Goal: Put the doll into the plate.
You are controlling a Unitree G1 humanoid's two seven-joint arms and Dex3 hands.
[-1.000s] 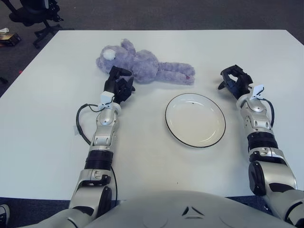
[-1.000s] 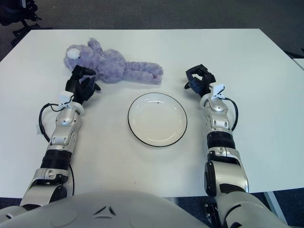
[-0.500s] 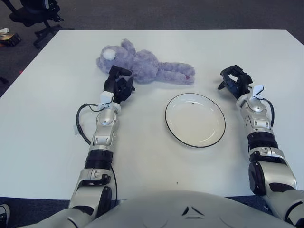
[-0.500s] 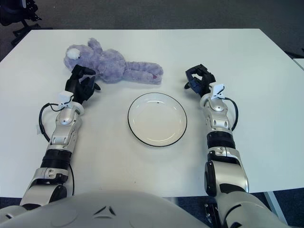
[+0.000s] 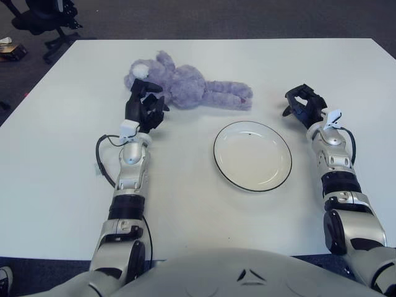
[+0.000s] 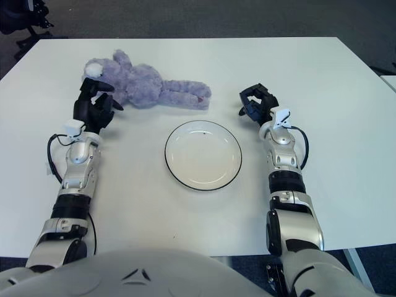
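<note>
doll (image 5: 185, 86) lies on the far left part of the white surface (image 5: 62, 161) in the left eye view, a purple plush bear on its side. its head is at the left end and its legs stretch toward the right, so its long axis runs nearly straight across, tipping slightly nearer at the feet. the plate (image 5: 252, 156) sits empty near the middle, well apart from the doll's body, with only the feet coming near its far rim. the left robot hand (image 5: 143, 106) is raised just at the near side of the doll's head, fingers mostly closed and holding nothing; it looks placed there to close on the head or shoulder, the end of the toy nearest that arm. the right robot hand (image 5: 303, 106) shows to the right of the plate's far edge, fingers loosely curled around nothing, seemingly just waiting.

in the right eye view the same layout holds: the doll (image 6: 151, 90) points head-left, feet-right, the feet ending just beyond the plate (image 6: 203, 155). the left robot hand (image 6: 93, 106) overlaps the head's near edge, though real contact cannot be judged. the right robot hand (image 6: 258, 104) stands clear of both doll and plate.
</note>
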